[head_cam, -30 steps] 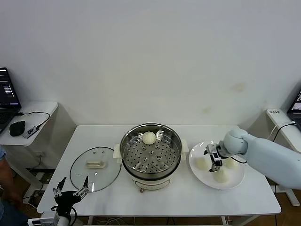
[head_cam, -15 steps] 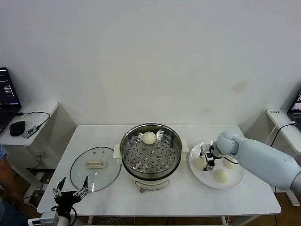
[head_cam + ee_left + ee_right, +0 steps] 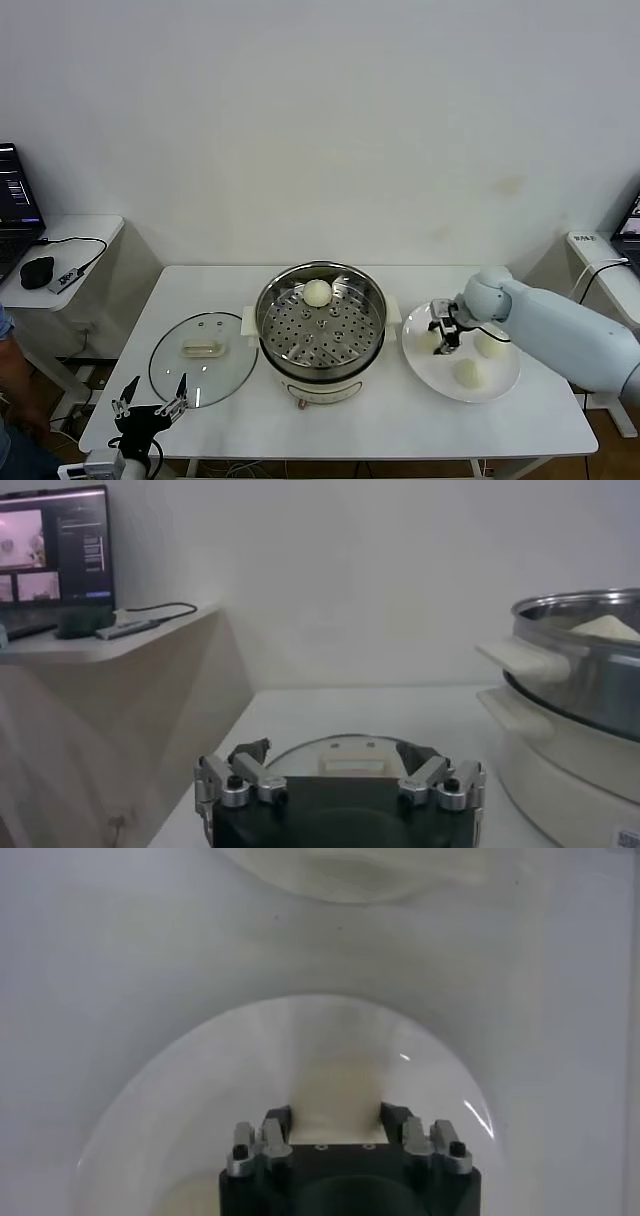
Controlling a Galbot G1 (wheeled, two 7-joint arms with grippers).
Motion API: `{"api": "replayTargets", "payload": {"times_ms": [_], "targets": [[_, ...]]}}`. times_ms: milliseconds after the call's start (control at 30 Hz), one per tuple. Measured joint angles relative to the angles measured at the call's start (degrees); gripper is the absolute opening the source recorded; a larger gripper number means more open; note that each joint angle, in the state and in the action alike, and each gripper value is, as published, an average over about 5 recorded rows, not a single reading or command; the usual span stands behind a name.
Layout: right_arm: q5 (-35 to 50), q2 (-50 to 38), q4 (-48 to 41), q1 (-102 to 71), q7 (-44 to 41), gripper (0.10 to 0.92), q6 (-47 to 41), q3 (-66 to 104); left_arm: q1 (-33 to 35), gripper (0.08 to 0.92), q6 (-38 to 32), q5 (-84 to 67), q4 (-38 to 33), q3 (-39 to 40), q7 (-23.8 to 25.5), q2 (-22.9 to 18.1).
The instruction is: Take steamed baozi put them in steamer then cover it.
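We log: right hand (image 3: pixel 443 335) clamped on baozi (image 3: pixel 338 1088) over white plate (image 3: pixel 503 385); one bun (image 3: pixel 317 292) in steamer (image 3: pixel 321 335); cover (image 3: pixel 203 358) flat on worktop (image 3: pixel 400 420); left hand (image 3: pixel 150 408) wide, parked at front edge.

right end effector (image 3: pixel 443 336) moved only a little: a second ago it was over the bun at 9 o'clock, now it's down at that bun (image 3: pixel 430 341); its fingers (image 3: pixel 395 1118), wide apart then, have closed onto that bun's sides; 6 o'clock bun is uncovered; right arm's elbow has swung back toward the plate's 3 o'clock side
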Motion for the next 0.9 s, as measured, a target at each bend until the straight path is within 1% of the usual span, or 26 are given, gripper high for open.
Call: {"api": "replayTargets", "payload": {"times_ms": [267,500,700,900], "targets": [[4.82,-4.22,4.45,8.41,-1.48,0.581,-1.42,-4.26,-0.08,0.823,0.13,-0.04,-0.76,0.36,0.06,0.29],[12.10,-5.52,9.02,21.70,-1.59,0.588,-3.64,-11.90,-0.26,0.823,0.15,-0.30,-1.19,0.54,0.02,0.57],[20.55,-3.62,13.20,32.23,-0.33,0.593,-6.97,-17.81,-0.61,0.823,0.16,-0.63,-1.24,0.52,0.01,0.81],[28.83,1.55,15.43,37.52,2.45,0.594,-11.00,-20.95,-1.11,0.823,0.17,-0.92,-0.89,0.46,-0.03,0.78]]}}
